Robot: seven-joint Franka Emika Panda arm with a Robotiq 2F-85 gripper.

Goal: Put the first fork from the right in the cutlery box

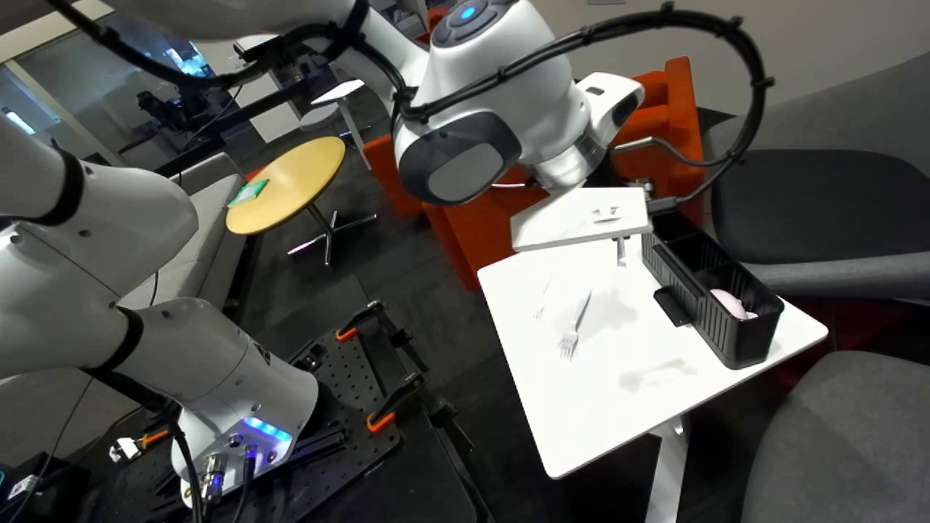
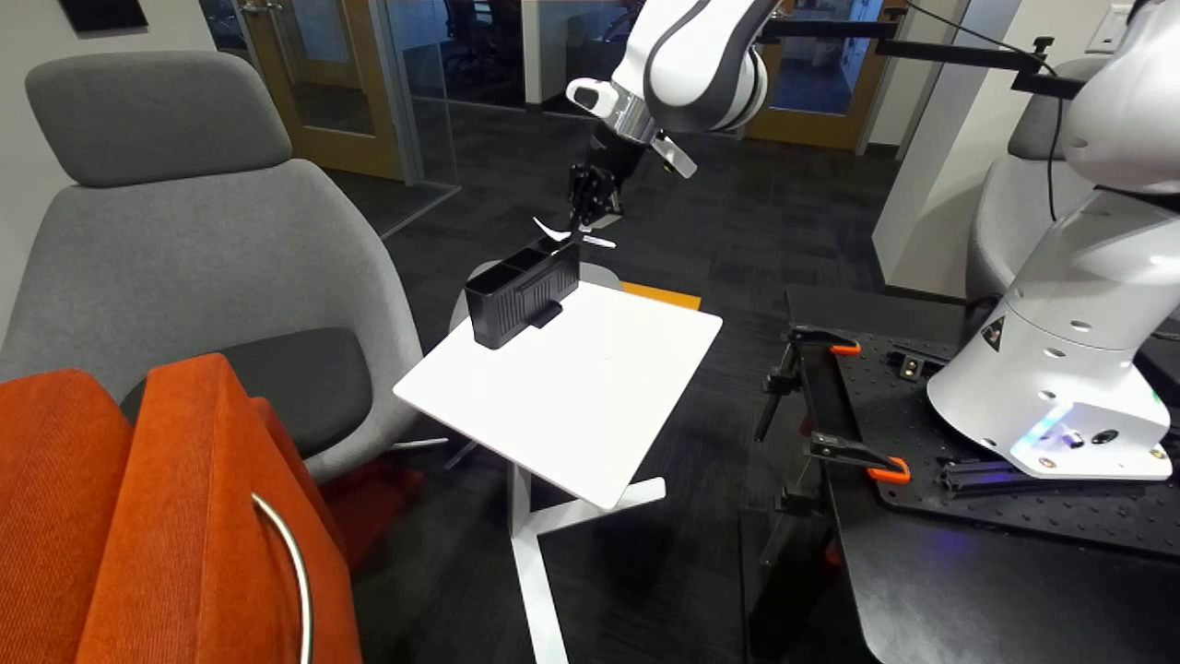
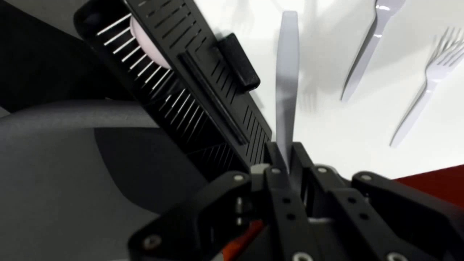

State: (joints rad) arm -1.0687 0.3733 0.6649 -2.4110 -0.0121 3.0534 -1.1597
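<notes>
In the wrist view, the white table (image 3: pixel 333 134) is spreading below, the black cutlery box (image 3: pixel 214 99) standing left of the gripper (image 3: pixel 285 154), one end hidden behind it. Almost closed, the gripper is pinching the first fork from the left (image 3: pixel 288 65), its tines hidden; two other forks (image 3: pixel 369 50) are lying rightward, one cropped.
</notes>
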